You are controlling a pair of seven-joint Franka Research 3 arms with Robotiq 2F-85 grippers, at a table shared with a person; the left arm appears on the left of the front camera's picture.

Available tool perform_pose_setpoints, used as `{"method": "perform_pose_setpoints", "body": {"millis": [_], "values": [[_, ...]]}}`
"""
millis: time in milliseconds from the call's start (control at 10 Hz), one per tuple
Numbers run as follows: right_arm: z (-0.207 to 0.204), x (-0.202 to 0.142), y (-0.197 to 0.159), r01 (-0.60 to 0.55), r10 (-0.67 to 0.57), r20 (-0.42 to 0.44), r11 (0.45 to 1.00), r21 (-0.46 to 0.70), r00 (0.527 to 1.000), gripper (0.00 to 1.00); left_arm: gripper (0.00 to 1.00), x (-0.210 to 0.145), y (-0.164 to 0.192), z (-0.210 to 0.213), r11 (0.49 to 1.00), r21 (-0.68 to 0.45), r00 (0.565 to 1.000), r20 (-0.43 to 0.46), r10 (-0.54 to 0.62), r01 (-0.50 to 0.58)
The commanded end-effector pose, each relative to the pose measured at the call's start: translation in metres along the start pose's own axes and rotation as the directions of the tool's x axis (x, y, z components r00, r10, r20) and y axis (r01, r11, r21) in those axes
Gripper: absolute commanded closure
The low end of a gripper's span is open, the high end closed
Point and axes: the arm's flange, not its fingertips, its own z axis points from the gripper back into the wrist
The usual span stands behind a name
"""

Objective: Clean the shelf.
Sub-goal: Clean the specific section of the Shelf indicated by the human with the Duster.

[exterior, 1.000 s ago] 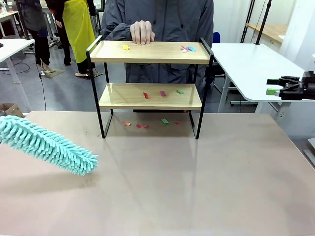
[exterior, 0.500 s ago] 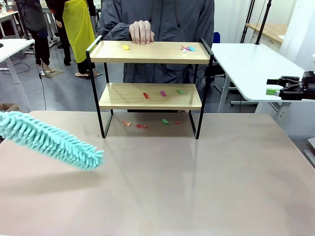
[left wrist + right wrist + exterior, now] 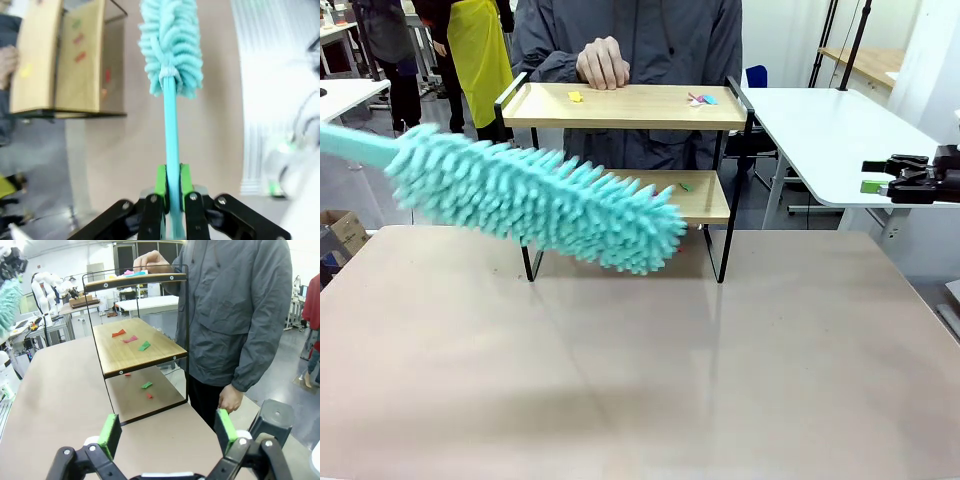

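Left claw (image 3: 172,181): green pads (image 3: 161,181) pressed together on the thin teal handle (image 3: 171,130) of a duster (image 3: 535,195). The handle runs straight out between the fingers, with no gap visible on either side. Nothing else is in this claw.

Duster: the fluffy teal head is off the desk (image 3: 720,380) and tilted, with its tip lower and toward the picture's right. In the front view it overlaps the left and middle of the lower board. In the left wrist view a strip of desk shows between the head and the shelf (image 3: 630,105), so they are apart. Both views are motion-blurred.

Right claw (image 3: 167,432): fingers spread wide and empty, pads touching nothing. In the front view it sits at the right edge, off the desk and well apart from the shelf.

The shelf stands upright at the far middle of the desk, legs on the surface.
- Top board: a yellow scrap (image 3: 575,96) toward the left, and pink and blue scraps (image 3: 701,99) toward the right.
- Lower board: red, pink and green scraps (image 3: 131,339).
- Desk under the shelf: a few more scraps (image 3: 146,385).

Person: stands just behind the shelf, one hand (image 3: 603,62) resting on the far edge of the top board. The other hand (image 3: 230,401) hangs at the person's side.
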Motion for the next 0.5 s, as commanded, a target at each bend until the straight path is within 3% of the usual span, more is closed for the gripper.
{"method": "perform_pose_setpoints", "body": {"millis": [0,200,400], "values": [[-0.001,0.003,0.0,-0.006,0.006,-0.016,1.0,-0.001,1.0,0.0,0.87,0.056,-0.02,0.012,0.964,0.087,0.967,0.077,0.243,-0.25],[-0.001,0.003,0.0,-0.006,0.006,-0.016,1.0,-0.001,1.0,0.0,0.87,0.121,-0.043,0.016,0.888,0.161,0.894,0.207,0.397,-0.431],[-0.001,0.003,0.0,-0.006,0.006,-0.016,1.0,-0.001,1.0,0.0,0.87,0.16,-0.05,-0.002,0.794,0.217,0.82,0.238,0.521,-0.568]]}}
